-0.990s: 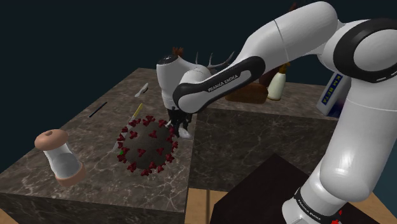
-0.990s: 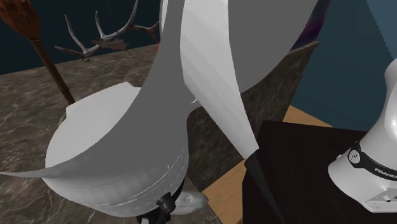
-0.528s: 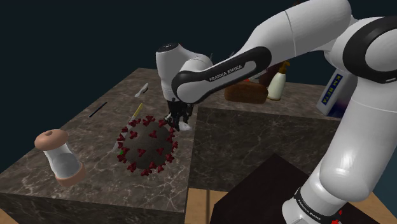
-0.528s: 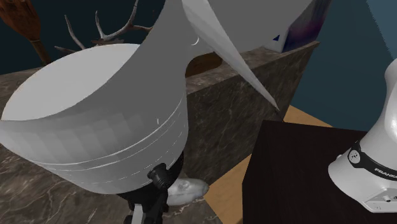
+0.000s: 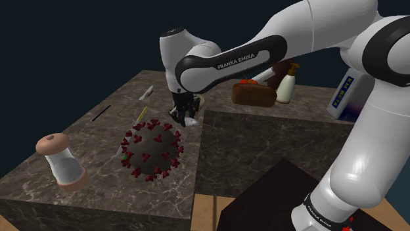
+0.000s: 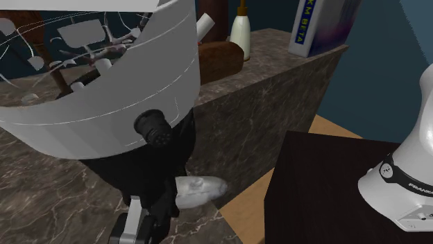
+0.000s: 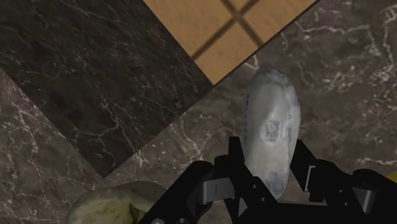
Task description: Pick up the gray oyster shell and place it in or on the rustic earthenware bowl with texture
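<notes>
Tool [image 7: 267,151]: black, two-fingered, clenched on the oyster shell [image 7: 270,118], with one finger pressed against each long side
Oyster shell: pale grey-white with faint bluish marks, gripped lengthwise, its far end sticking out past the fingertips
Where the oyster shell is: near the centre of the shoulder view, just over the dark marble tabletop [image 5: 92,141] close to its edge; in the wrist view, wooden floor shows beyond that edge
Bowl [image 5: 253,96]: pale beige and textured, on the tabletop, partly hidden behind the tool in the shoulder view, apart from the oyster shell
Nearby: a dark ball with red spikes [image 5: 152,149] just lower left of the tool; a jar [image 5: 62,163] with a brownish lid at the frame's left; a cream bottle [image 5: 286,85] beside a brown loaf
</notes>
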Available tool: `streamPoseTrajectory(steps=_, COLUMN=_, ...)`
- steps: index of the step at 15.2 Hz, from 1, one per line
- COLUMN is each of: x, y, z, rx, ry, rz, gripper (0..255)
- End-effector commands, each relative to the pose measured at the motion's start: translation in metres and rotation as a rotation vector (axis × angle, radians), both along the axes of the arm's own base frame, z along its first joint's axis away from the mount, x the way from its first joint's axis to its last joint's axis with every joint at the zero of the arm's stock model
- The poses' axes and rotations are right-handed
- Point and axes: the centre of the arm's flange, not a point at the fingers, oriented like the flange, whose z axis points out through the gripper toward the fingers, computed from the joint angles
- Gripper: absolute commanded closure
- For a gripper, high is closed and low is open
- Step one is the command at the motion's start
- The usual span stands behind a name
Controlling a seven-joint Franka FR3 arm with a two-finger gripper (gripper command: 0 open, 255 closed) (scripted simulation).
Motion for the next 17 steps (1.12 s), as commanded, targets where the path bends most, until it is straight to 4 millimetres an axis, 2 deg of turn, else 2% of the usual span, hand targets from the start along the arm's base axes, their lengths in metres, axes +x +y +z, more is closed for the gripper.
streamPoseTrajectory(steps=1, x=-0.001, y=-0.001, z=0.01, rx=0.0, ry=0.0, rz=0.0, gripper=255)
streamPoseTrajectory(steps=16, x=-0.001, y=-0.001, z=0.085, rx=0.0, ry=0.0, rz=0.0, gripper=255)
streamPoseTrajectory(steps=17, x=0.01, y=-0.009, z=0.085, rx=0.0, ry=0.0, rz=0.0, gripper=255)
